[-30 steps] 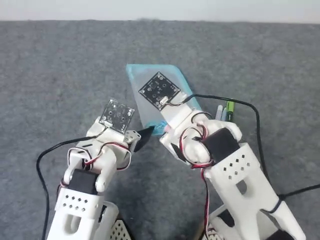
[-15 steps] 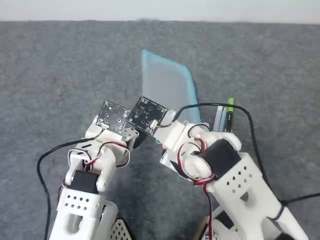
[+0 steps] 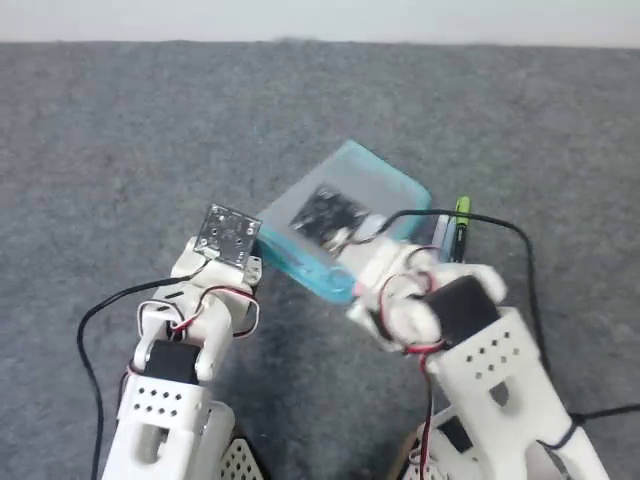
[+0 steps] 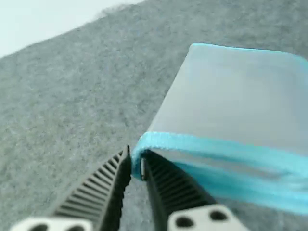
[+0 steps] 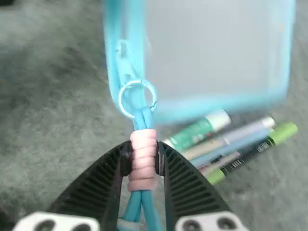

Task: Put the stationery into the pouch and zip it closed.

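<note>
A translucent pouch point(image 3: 345, 200) with light-blue edging is held off the grey table between both arms, hanging beneath the right arm's wrist camera. My left gripper point(image 4: 136, 161) is shut on the pouch's point(image 4: 231, 106) blue corner seam. My right gripper point(image 5: 143, 149) is shut on the pink zipper pull point(image 5: 142, 163), whose blue cord runs to the ring point(image 5: 137, 98) on the zipper slider. The stationery, a bundle of pens point(image 5: 236, 144) with green, blue and black barrels, lies on the table beside the pouch point(image 5: 211, 48). From above, the pens point(image 3: 452, 225) show just right of the pouch.
Grey carpet-like table surface point(image 3: 120, 140) stretches open to the left and far side. A black cable point(image 3: 500, 225) loops over the right arm near the pens. Both arm bases stand at the near edge.
The pouch swung from lying flat, up on end, then over to the right, and now hangs between the two grippers. The right arm shifted right with the zipper pull; the left arm shifted slightly left.
</note>
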{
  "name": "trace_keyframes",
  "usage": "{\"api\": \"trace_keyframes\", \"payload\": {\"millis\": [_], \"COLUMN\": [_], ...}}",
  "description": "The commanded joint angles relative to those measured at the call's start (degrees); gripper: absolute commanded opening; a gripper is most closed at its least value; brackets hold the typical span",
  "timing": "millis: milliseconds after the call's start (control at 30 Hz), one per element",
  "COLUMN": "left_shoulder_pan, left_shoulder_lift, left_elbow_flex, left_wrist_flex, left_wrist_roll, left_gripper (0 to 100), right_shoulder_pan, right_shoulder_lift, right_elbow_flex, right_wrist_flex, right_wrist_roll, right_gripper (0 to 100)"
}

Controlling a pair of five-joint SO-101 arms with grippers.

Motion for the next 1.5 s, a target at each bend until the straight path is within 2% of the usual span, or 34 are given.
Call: {"api": "trace_keyframes", "payload": {"millis": [0, 100, 333, 500, 733, 800, 933, 1033, 1200, 1467], "left_shoulder_pan": [-5.10, -5.01, -1.32, -1.05, 0.35, 2.90, 6.07, 2.20, -6.95, -8.26], "left_shoulder_lift": [-0.18, -0.18, 0.26, 0.26, 0.26, -0.18, -0.18, -0.18, -0.18, 0.09], "left_elbow_flex": [-0.48, 0.75, 1.01, 1.89, 2.33, 3.56, 4.97, 4.79, 3.12, 3.38], "left_wrist_flex": [-2.90, -3.16, -2.90, -3.25, -3.25, -3.25, -5.10, -5.27, -5.19, -5.01], "left_wrist_roll": [0.70, 0.44, 0.35, -1.41, -3.60, -6.24, -8.70, -5.01, 1.14, 2.64], "left_gripper": [1, 3, 22, 22, 22, 18, 0, 1, 1, 1], "right_shoulder_pan": [9.01, 8.31, -6.37, -12.88, -16.22, -15.60, -12.88, -10.07, -0.92, 12.62], "right_shoulder_lift": [-1.36, -1.98, -4.44, -7.87, -17.98, -19.65, -19.91, -19.91, -17.63, 0.57], "right_elbow_flex": [-0.18, -0.44, -1.76, -1.14, 1.76, 2.81, 5.54, 6.51, 7.38, 6.95], "right_wrist_flex": [-0.57, -0.57, -5.23, -6.73, -5.14, -4.53, -4.53, -4.53, -5.67, -15.96], "right_wrist_roll": [2.90, 2.64, -2.55, -2.20, 0.26, 0.26, 0.26, 0.26, 1.49, 1.23], "right_gripper": [0.6, 0.6, 0.6, 0.6, 0.6, 0.6, 0.6, 0.6, 0.6, 0.6]}}
